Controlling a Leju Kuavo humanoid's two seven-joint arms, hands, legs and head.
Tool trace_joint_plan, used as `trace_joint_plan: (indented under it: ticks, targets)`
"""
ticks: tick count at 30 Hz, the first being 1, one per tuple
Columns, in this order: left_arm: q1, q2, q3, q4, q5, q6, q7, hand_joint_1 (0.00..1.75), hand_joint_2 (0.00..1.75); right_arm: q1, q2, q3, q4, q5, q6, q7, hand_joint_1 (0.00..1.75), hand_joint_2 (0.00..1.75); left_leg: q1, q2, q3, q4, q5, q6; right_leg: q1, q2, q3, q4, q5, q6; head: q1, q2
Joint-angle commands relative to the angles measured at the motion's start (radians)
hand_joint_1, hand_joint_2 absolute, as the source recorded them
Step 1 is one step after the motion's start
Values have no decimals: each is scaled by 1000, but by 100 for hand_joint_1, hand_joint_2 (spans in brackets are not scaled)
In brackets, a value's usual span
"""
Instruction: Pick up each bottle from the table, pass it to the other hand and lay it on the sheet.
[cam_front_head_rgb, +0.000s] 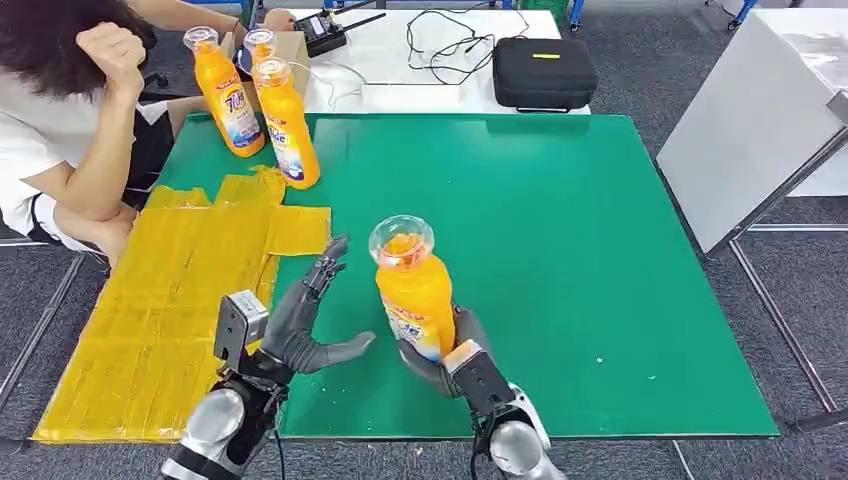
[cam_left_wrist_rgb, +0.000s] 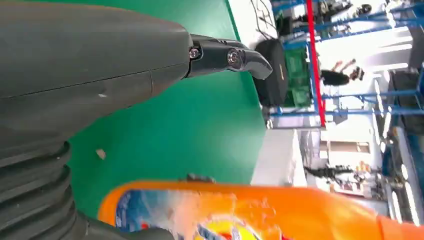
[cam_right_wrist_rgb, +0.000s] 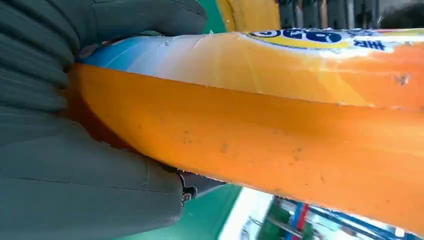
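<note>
Counting 4 bottles (cam_front_head_rgb: 414, 290), 1 in R hand (cam_front_head_rgb: 450, 352)

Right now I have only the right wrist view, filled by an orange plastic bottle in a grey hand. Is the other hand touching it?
Observer: No. The left hand is open beside the orange plastic bottle, apart from it.
Operator: Is the bottle upright?
Observer: Roughly; its clear cap points up, and the right hand grips its lower part.
Operator: Anything on the yellow sheet?
Observer: The yellow sheet shows no bottles; three more orange bottles stand at the far left corner of the green table.
</note>
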Motion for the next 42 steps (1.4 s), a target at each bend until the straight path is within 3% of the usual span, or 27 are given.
trace_joint_plan:
  ticks: [1, 8, 26, 42]
  targets:
    - [-43, 50, -87, -18, 44, -55, -14, 0, 175, -76, -12, 65, 106, -10, -51, -5, 175, 175, 0, 3, 4, 0, -2, -1, 1, 0, 4, 0, -2, 0, 0, 0]
    - [-30, 65, -130, -69, 48, -84, -28, 0, 175, -77, -32, 45, 113, 24, -91, -14, 175, 175, 0, 2, 2, 0, -1, 0, 0, 0, 3, -1, -1, 0, 0, 0]
    - [-74, 38, -97, 13, 93, -103, -19, 0, 175, -111, -29, 278, 187, 308, -138, -3, 175, 175, 0, 2, 4, -1, -1, -1, 0, 0, 4, -1, -1, 0, 0, 0]
    - [-71, 28, -85, 18, 110, -112, -17, 2, 175, -121, -32, 303, 218, 315, -129, 15, 175, 175, 0, 1, 3, 0, -1, -1, 1, -1, 4, -1, -1, 0, 0, 0]
